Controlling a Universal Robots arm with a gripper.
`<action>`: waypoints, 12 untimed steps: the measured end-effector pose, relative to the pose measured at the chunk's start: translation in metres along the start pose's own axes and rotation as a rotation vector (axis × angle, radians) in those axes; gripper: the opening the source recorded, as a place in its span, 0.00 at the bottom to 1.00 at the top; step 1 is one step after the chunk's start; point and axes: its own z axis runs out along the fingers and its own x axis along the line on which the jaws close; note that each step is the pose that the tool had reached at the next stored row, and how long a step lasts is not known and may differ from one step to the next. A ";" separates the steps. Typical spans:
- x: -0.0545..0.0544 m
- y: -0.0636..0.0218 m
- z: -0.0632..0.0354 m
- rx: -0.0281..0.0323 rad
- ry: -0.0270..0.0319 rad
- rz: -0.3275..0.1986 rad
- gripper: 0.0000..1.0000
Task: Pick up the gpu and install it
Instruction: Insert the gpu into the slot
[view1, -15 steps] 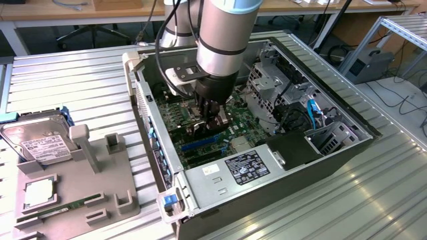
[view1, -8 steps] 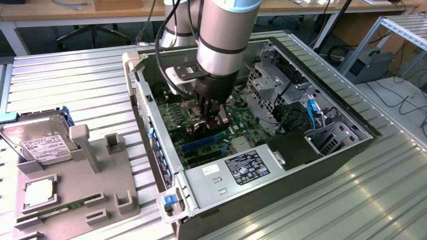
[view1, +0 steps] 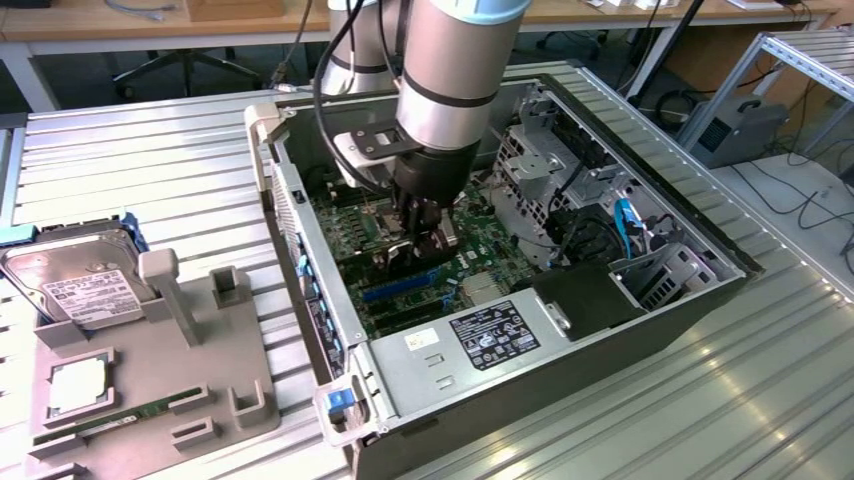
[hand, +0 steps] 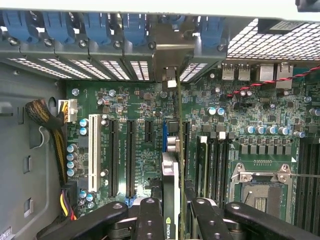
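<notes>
My gripper (view1: 419, 245) is down inside the open computer case (view1: 667, 300), shut on the gpu (view1: 430, 238). In the wrist view the gpu (hand: 171, 190) stands on edge between my black fingers (hand: 150, 220), a thin card running away toward the rear slot covers. Its silver end bracket (hand: 172, 57) sits against the case's rear wall among the blue slot clips (hand: 95, 25). The card stands over the blue slot (hand: 164, 132) of the green motherboard (hand: 125, 100). Whether its lower edge sits in the slot I cannot tell.
Black expansion slots (hand: 130, 150) and a white one (hand: 93, 150) lie beside the card, with RAM slots (hand: 215, 160) and the CPU socket (hand: 260, 185) on the other side. Outside the case, a grey fixture (view1: 200, 380) holds a hard drive (view1: 80, 285), a CPU (view1: 78, 385) and a RAM stick (view1: 127, 418).
</notes>
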 end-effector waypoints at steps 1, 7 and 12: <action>0.000 0.0000 0.0000 0.0000 -0.0001 0.000 0.27; 0.001 0.0000 0.0000 0.0000 0.0000 0.000 0.27; 0.001 0.0014 0.0000 0.0001 -0.0001 0.000 0.27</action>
